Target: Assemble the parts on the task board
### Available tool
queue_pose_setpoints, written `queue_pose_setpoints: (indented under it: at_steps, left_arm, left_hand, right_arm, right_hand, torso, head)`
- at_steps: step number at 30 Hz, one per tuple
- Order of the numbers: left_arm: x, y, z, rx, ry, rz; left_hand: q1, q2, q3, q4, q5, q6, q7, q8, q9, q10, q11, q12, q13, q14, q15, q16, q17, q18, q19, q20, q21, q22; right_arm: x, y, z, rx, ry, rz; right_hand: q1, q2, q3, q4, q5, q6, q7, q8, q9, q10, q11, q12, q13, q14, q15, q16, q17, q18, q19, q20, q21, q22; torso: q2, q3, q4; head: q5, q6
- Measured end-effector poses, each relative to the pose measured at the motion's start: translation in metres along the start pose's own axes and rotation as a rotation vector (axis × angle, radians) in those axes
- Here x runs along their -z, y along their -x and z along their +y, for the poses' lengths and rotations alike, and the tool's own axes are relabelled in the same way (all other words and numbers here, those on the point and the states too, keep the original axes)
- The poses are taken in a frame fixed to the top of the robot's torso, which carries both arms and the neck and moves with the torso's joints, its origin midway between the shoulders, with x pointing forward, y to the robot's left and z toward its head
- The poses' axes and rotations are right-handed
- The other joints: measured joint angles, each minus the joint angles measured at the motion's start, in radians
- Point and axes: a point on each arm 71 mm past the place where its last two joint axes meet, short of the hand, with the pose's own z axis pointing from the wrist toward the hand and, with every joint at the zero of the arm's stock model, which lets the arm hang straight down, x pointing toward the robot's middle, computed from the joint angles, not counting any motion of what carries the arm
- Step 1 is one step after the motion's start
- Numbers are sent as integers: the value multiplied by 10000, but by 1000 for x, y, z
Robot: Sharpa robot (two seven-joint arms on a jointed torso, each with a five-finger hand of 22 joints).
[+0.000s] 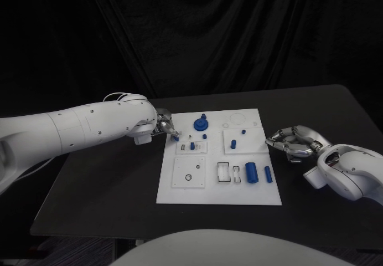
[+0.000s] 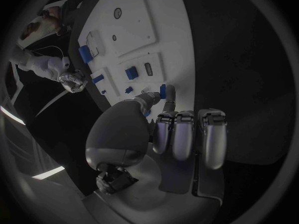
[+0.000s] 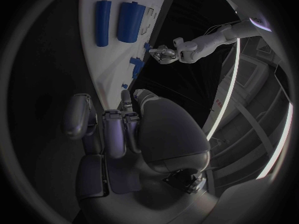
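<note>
Board first: the flat white rectangular task board (image 1: 220, 194) lies in the middle of the black tabletop (image 1: 104, 188), with small blue parts spread over it. A round blue knob-like part (image 1: 201, 122) stands near the far edge, a short blue peg (image 1: 233, 144) stands upright further right, and two blue cylinders lie side by side toward the near right corner, a thick one (image 1: 251, 172) and a thin one (image 1: 268, 174). A small black ring (image 1: 187, 178) sits on the square plate at the near left.

At the board's far left edge the left robot hand (image 1: 166, 126) reaches in on its white arm. In the left wrist view its thumb and one fingertip (image 2: 168, 104) are pinched on a small blue part (image 2: 162, 90) just above the white surface, while the other fingers are curled down beside it (so this one plainly has hold of something).

The right robot hand (image 1: 291, 141) hangs just off the board's right edge, over bare tabletop. Its silver fingers are curled in toward the palm with nothing visible between them; the right wrist view shows them bunched close together near the board's edge, apart from any part.
</note>
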Motion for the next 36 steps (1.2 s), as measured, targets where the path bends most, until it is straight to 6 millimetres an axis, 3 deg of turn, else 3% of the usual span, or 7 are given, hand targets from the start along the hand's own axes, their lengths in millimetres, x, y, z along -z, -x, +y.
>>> queue_pose_setpoints:
  at_steps: [16, 25, 36]
  left_arm:
    - [29, -14, 0, 947, -613, -828]
    - [29, -18, -3, 978, -722, -911]
    - [23, -32, -1, 940, -647, -586]
  left_hand:
    - [-220, 22, 342, -11, -85, 70, 4, 132, 115, 38, -36, 0, 0, 0, 0, 0, 0, 0, -1, 0, 0, 0]
    - [-326, -3, 455, -35, -107, 89, 18, 132, 115, 38, -36, 0, 0, 0, 0, 0, 0, 0, -1, 0, 0, 0]
    - [-352, -29, 480, -11, -123, 91, 17, 130, 126, 38, -35, 0, 0, 0, 1, 0, 0, 0, -1, 1, 0, 0]
  right_arm:
    - [3, 2, -3, -4, -122, 3]
    - [3, 1, -2, -8, -134, 60]
    - [4, 0, -2, -32, -128, 132]
  right_hand:
    - [-1, -1, 28, 29, 0, 0, 0, 38, 1, 0, 0, 1, -1, 0, 0, 0, 0, 0, 0, 0, 0, -1]
    - [-2, -2, 28, 28, 0, 0, 0, 38, -9, 0, 0, 2, 0, 0, 0, 1, 0, 0, 0, 0, -49, -1]
    - [-2, -2, 28, 28, 0, 0, 0, 38, -8, -34, 34, 4, 4, 0, 0, -40, 0, 1, -30, -30, -49, -1]
  torso:
    - [-4, 2, 2]
    - [3, 1, 3]
    - [3, 1, 3]
  head:
    - [17, 0]
    - [66, 0]
    - [33, 0]
